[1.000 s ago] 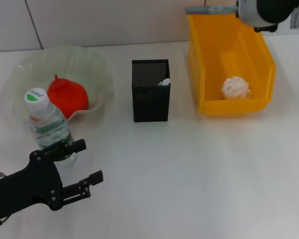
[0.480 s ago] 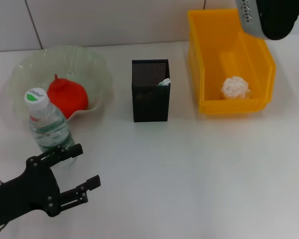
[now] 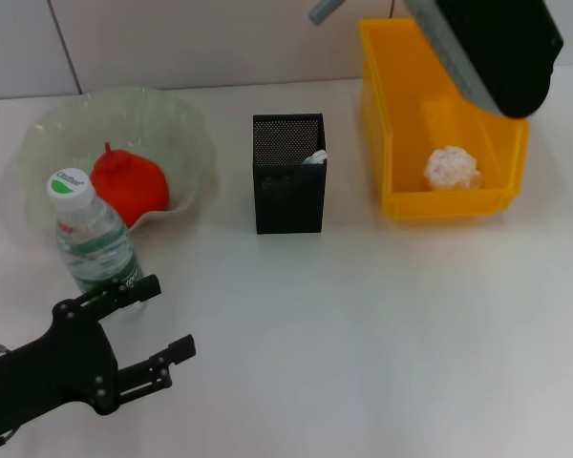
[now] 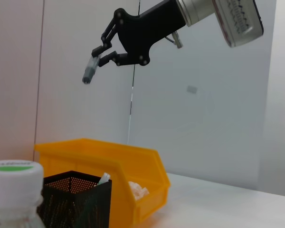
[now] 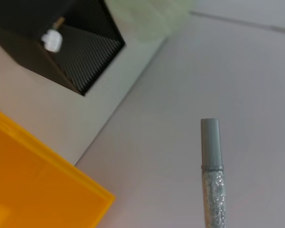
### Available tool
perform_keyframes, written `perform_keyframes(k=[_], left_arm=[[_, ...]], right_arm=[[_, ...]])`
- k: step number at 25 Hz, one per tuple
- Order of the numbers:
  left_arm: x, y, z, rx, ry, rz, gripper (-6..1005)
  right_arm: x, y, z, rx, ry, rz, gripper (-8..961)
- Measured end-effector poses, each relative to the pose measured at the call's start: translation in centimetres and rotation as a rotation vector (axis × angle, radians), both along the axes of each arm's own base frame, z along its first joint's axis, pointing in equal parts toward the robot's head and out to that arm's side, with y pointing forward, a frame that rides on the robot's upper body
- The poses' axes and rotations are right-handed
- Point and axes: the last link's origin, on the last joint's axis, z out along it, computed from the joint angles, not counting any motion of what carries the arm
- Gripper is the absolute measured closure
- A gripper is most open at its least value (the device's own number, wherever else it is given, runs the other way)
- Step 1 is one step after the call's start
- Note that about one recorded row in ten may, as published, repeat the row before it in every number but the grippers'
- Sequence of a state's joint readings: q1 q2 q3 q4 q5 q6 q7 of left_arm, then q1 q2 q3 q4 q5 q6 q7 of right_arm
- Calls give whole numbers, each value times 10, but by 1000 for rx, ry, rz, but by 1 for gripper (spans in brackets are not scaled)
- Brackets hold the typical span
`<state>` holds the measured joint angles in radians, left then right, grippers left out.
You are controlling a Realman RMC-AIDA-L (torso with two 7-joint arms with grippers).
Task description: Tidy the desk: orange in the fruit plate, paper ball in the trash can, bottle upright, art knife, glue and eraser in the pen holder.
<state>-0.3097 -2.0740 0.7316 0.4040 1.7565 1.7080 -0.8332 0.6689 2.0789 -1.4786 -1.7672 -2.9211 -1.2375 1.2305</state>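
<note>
From the head camera, my right arm fills the upper right of the frame, its gripper out of sight. My left gripper (image 3: 148,332) sits at the lower left with its fingers spread and empty, just beside the upright bottle (image 3: 94,239). One orange (image 3: 129,184) lies in the one fruit plate (image 3: 186,129), one paper ball (image 3: 451,167) in the one yellow trash can (image 3: 393,162), and the single pen holder (image 3: 288,174) stands at centre with a pale item showing at its rim.

In the left wrist view, my right gripper (image 4: 96,53) hangs high at upper left, pinching one grey-capped stick, apparently the glue (image 4: 90,71), well above the pen holder (image 4: 76,199).

In the right wrist view, the glue (image 5: 211,175) points up from the lower right, while the pen holder (image 5: 71,47) lies at upper left, well apart. I judge I should carry the stick over the holder's mouth, keep it vertical, lower it inside the rim, then release.
</note>
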Motion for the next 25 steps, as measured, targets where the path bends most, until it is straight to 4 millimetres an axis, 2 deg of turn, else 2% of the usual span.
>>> perform_keyframes(k=[6,9,14,25], left_arm=[[1,-1,-5,8,-1,-12,197],[1,-1,-6,8,-3,-9,197],[1,-1,-6,10,-5,-6,197],[1,2,-12,9,9,4,197]], right_arm=[[-5,-3,-22,-63,-101,89,837],[-4,3,-32,-79,-161,148,837],[4,14,-41,-81,-221,202,837],[18,20,-57,-127,-313,233,838]])
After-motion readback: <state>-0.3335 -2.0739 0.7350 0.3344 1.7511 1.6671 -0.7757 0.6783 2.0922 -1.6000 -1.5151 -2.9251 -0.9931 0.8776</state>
